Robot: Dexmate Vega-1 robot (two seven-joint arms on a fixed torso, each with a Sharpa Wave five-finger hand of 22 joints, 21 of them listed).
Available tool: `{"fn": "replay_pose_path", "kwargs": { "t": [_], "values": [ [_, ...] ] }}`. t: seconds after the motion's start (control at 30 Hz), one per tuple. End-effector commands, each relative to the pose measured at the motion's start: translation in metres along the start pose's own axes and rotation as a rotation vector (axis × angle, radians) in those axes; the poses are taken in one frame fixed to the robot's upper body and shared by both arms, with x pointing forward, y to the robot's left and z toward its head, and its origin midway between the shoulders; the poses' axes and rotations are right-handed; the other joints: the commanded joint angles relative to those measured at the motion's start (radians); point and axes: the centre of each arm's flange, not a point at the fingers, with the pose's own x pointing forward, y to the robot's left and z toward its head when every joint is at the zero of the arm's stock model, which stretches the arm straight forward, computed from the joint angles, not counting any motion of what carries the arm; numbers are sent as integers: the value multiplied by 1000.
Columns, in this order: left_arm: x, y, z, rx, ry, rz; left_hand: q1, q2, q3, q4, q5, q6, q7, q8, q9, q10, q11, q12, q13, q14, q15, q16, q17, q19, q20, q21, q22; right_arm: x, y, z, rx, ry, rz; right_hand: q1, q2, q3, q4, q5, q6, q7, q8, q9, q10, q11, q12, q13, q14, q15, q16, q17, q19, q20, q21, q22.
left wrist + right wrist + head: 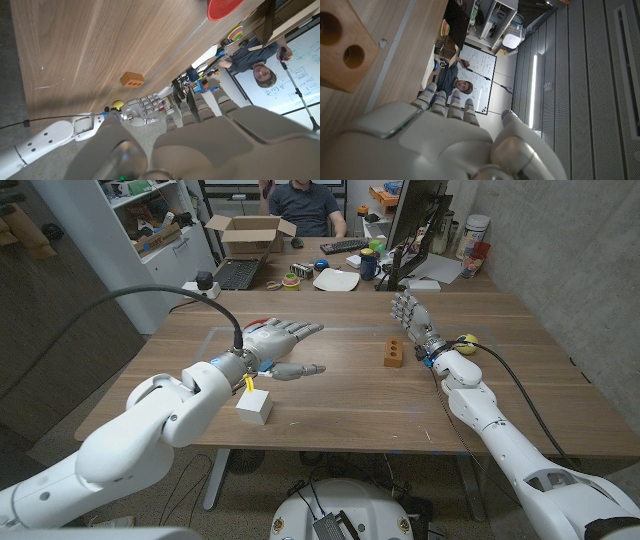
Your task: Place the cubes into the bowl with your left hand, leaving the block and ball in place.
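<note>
Left hand (pixel 283 345) empty, fingers spread, beyond 1 white cube (pixel 254 406), right hand (pixel 413 319) empty, fingers apart

The table (pixel 330 400) is brown wood with a streaky grain. A white cube (pixel 254 406) sits on it, with a small yellow tag just above. The block (pixel 394 353) is orange-brown with three dark round holes, and the ball (pixel 466 343) is yellow. A red bowl (pixel 223 7) shows in the left wrist view. The left hand (pixel 285 340) is pale grey with blue at the wrist; the right hand (pixel 410 315) is grey and silver. Both arms are glossy white with black cables.
</note>
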Motion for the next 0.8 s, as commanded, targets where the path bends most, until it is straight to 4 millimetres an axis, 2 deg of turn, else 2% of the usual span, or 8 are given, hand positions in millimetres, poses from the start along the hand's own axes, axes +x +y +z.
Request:
{"fn": "replay_pose_path", "kwargs": {
  "t": [0.03, 0.4, 0.6, 0.8],
  "values": [
    [-13, 7, 11, 92, 80, -31, 23, -2, 2, -11, 10, 12, -2, 11, 6, 19, 3, 13, 7, 10, -2, 4, 3, 17, 11, 7, 5, 2, 3, 2, 0, -4, 9, -5, -8, -2, 4, 4, 11, -1, 2, 4, 6, 4, 3, 2, 5, 1, 2, 2, 3, 6, -2, 6],
    [-17, 0, 9, 97, 137, -126, 47, -10, 3, -26, 9, 18, -2, 14, 8, 17, 14, 11, 10, 16, -3, 4, 6, 35, 15, 8, 5, 5, 4, -2, 0, 3, 7, -8, -11, -5, 6, 4, 11, 1, 2, 4, 6, 5, 3, 2, 6, 0, 3, 3, 3, 7, -3, 6],
    [-15, -11, 7, 117, 179, -173, 59, -21, -1, -36, 9, 16, -2, 13, 8, 16, 19, 10, 12, 17, 0, 4, 6, 44, 25, 9, 4, 6, 5, -7, 12, 5, 7, -10, -12, -7, 7, 4, 10, 0, 1, 4, 6, 6, 3, 2, 7, 1, 3, 3, 4, 7, -4, 6],
    [-12, -22, 5, 103, 203, -219, 72, -36, -9, -47, 10, 14, -2, 12, 9, 10, 24, 7, 14, 22, 7, 4, 7, 72, 46, 14, 4, 8, 6, -9, 12, 6, 12, -12, -14, -8, 8, 4, 10, -1, 1, 4, 7, 6, 3, 2, 7, 1, 3, 3, 4, 8, -5, 6]
  ]
}}
